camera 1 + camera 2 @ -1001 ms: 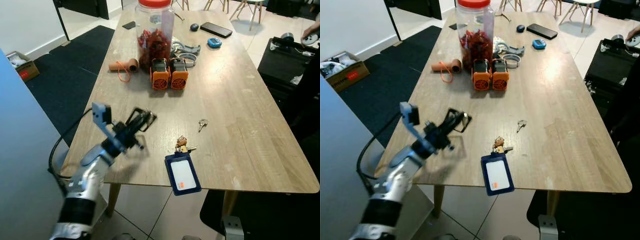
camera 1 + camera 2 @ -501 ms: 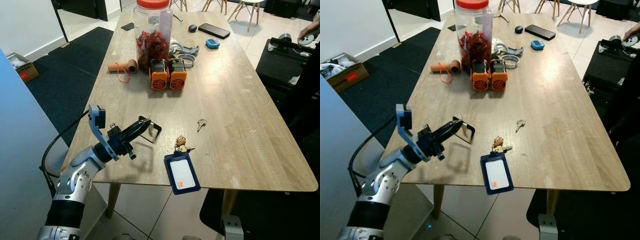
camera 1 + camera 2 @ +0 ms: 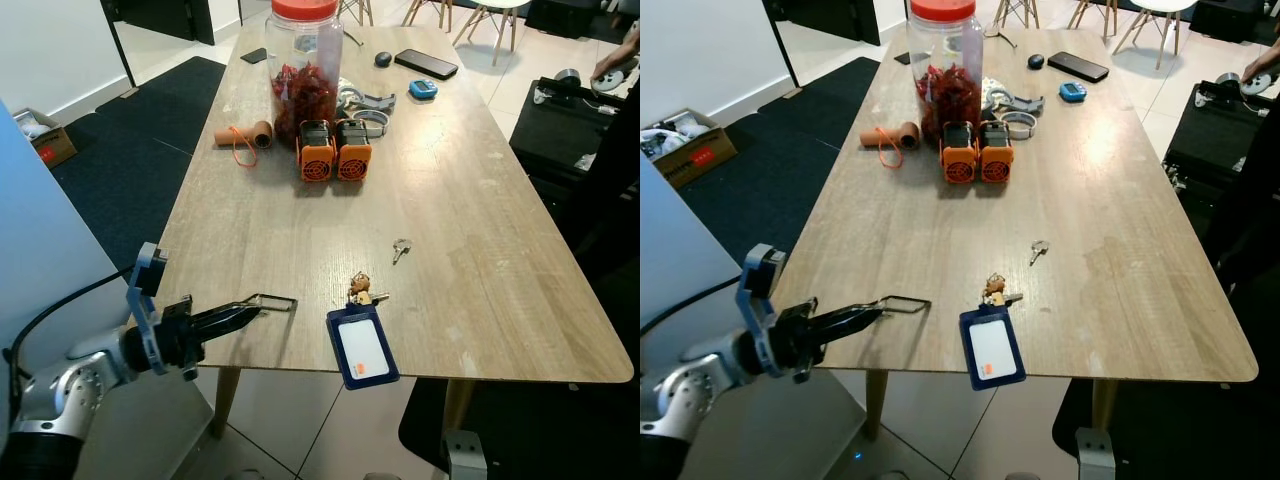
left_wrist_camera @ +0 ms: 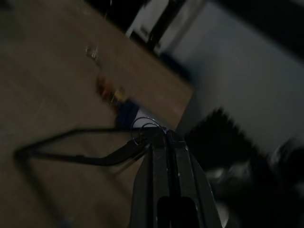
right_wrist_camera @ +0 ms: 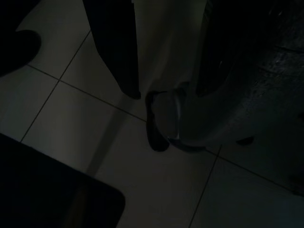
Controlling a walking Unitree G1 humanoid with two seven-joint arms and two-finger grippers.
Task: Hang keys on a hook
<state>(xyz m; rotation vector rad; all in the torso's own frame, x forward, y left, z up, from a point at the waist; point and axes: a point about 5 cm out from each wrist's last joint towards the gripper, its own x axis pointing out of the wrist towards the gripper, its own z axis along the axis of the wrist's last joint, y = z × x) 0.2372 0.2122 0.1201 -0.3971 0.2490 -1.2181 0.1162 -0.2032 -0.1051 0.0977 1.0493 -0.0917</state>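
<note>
The left gripper [image 3: 235, 315], fingers pressed together on a thin black wire frame [image 3: 270, 301], has pulled back to the table's [image 3: 470, 190] near-left edge, leaving the keys [image 3: 362, 290] untouched at the near edge beside a blue badge holder [image 3: 362, 346].

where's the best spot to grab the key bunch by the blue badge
Probably the key bunch itself, from straight above: it lies flat near the table's front edge, joined to the badge holder, which overhangs the edge. A pinch across the raised brown fob and ring looks better than the thin, flat badge. The left gripper, shut on a wire frame, is occupied.
</note>
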